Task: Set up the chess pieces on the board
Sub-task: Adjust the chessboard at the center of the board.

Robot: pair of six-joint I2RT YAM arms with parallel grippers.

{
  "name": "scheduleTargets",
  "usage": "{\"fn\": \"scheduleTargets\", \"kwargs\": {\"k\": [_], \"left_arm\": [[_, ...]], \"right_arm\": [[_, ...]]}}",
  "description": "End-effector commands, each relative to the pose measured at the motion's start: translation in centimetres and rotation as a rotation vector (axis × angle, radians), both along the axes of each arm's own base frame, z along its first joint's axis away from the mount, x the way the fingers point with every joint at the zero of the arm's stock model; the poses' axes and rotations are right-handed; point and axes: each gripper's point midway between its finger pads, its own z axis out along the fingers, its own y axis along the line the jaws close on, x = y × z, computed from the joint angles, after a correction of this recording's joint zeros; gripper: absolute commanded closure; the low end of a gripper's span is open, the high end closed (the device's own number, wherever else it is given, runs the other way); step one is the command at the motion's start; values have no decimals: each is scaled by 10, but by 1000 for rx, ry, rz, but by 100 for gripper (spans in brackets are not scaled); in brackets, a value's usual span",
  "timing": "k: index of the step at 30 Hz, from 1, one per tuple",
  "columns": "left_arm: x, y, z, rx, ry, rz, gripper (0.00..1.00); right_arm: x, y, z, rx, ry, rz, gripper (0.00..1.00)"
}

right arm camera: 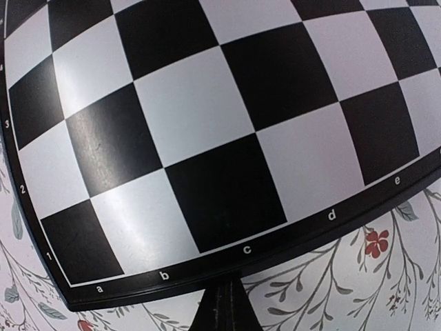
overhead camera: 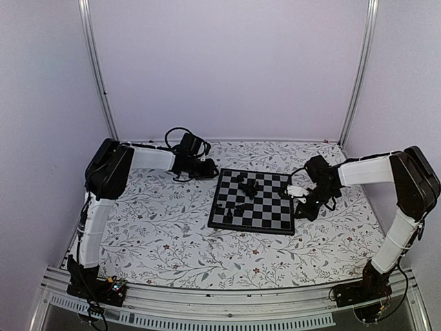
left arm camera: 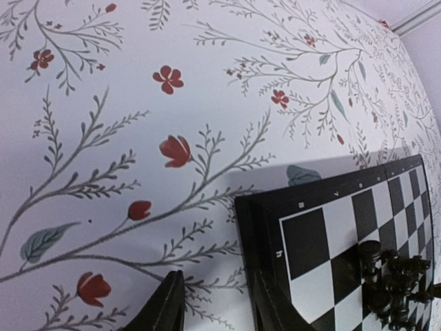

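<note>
The board (overhead camera: 269, 217) lies flat in the middle of the table. Several black chess pieces (overhead camera: 247, 187) stand or lie bunched on its far-left part, a few more nearer the left edge (overhead camera: 238, 207). My left gripper (overhead camera: 207, 169) is just off the board's far-left corner. In the left wrist view it (left arm camera: 217, 310) is partly open and empty over the cloth, beside the board's edge (left arm camera: 324, 227), with pieces (left arm camera: 389, 276) at the right. My right gripper (overhead camera: 303, 207) is at the board's right edge. In the right wrist view it (right arm camera: 227, 310) is shut, just off the bare squares (right arm camera: 186, 117).
A floral tablecloth (overhead camera: 158, 234) covers the table. White walls with metal corner posts (overhead camera: 96, 69) enclose the back and sides. An aluminium rail (overhead camera: 220, 307) runs along the near edge between the arm bases.
</note>
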Motion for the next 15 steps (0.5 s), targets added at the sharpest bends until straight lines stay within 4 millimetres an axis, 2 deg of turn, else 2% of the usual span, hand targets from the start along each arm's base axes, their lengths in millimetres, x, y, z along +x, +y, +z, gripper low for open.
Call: {"fn": "scheduleTargets", "kwargs": {"k": [1,6,15], "left_arm": [[8,5,-22,31,44,-17,64],[12,-4,-25,-2,43,-61,64],[5,-29,-16,-126,46,-176,63]], "right_arm": [[-59,10,-34,-40,227,89,100],[-68,24,-37,-51,230,138,100],[-91,47,-34,-25,249,233,100]]}}
